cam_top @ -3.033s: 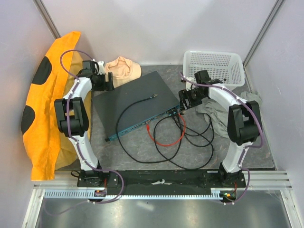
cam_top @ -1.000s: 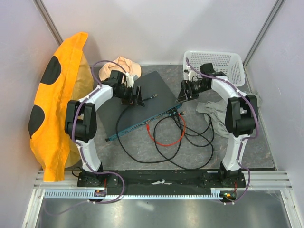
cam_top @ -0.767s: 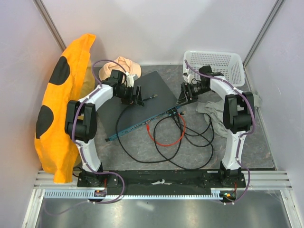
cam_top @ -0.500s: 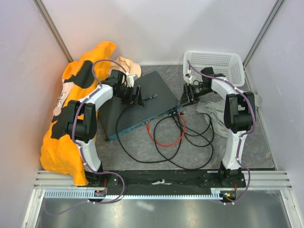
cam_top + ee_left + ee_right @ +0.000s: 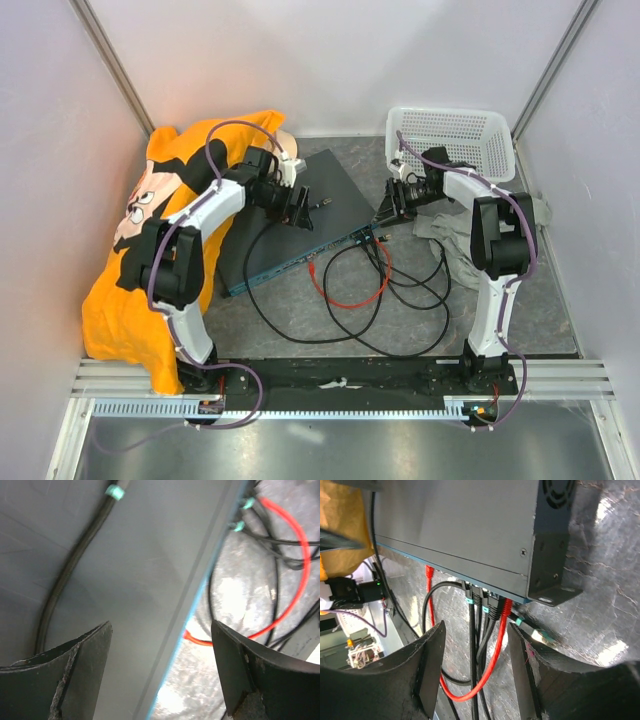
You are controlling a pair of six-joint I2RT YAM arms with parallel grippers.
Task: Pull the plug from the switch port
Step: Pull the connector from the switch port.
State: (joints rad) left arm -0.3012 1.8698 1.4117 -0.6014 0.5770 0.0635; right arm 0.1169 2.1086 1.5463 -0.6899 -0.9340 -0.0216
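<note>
Swung inward, the left gripper (image 5: 161,630) hangs spread over the switch (image 5: 335,190), probably to brace it; the right gripper (image 5: 475,645), jaws apart and empty, faces the red plug (image 5: 506,607), socketed in its front corner.

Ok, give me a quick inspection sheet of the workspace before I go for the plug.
Surface: grey mottled mat, flat.
Job's things: switch lies flat, at an angle; black plugs and a red plug appear seated in its front ports.
Clutter: orange cloth on the left; grey cloth and basket on the right.
Grippers: left gripper open over the switch's top; right gripper open, close to the plugs.
Cables: black cables and red cable loop in front; one black cable lies on the switch.
Surroundings: white walls; peach cloth at the back.
</note>
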